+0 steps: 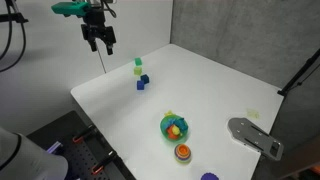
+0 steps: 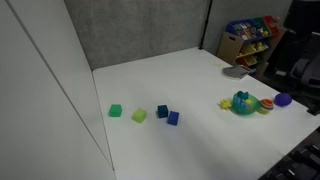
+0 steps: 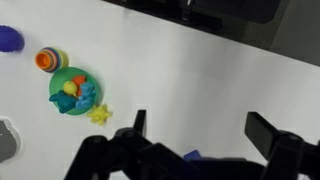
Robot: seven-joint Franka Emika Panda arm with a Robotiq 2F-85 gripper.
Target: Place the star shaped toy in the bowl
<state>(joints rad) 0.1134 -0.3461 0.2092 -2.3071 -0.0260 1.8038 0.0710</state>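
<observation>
The yellow star shaped toy [image 3: 99,114] lies on the white table right beside the green bowl [image 3: 58,101] in the wrist view; I can also make it out clearly in exterior view 2. The bowl [image 1: 164,130] [image 2: 244,110] holds several coloured toy pieces. My gripper [image 1: 98,40] hangs high above the table, well away from the bowl and the star. It is open and empty, its two fingers spread wide in the wrist view [image 3: 200,130].
An orange cup [image 1: 183,151] [image 3: 47,60] and a purple object [image 3: 8,38] sit beyond the bowl. A grey flat object [image 1: 255,135] lies near the table edge. Green blocks [image 1: 138,67] and blue blocks [image 2: 167,114] sit below the gripper. A toy shelf [image 2: 250,38] stands behind.
</observation>
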